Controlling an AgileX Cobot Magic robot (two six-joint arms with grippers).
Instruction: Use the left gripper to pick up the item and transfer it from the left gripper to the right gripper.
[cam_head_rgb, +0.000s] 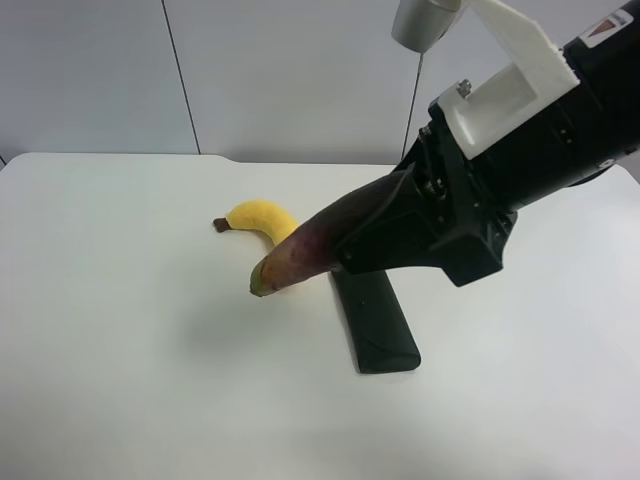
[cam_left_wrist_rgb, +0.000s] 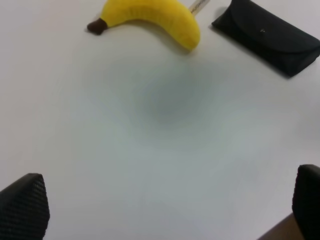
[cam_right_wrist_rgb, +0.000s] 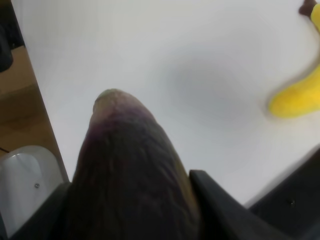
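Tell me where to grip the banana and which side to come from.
Grip the banana across its thick middle, coming straight down from above. It lies flat on the table, so only its two curved long sides are free to pinch; the brown stem end tapers too thin. The dark case lies near its blunt end, so stay mid-body.

White table (cam_head_rgb: 120, 350) carries banana (cam_head_rgb: 264, 217) and dark case (cam_head_rgb: 380, 330).

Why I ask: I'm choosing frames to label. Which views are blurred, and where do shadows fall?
Right wrist: the eggplant fills the foreground, close and soft; the banana is blurred too. Left wrist: banana and dark case fairly crisp, a diffuse grey shadow on the table. Exterior high: even light, sharp, only a faint shadow under the eggplant.
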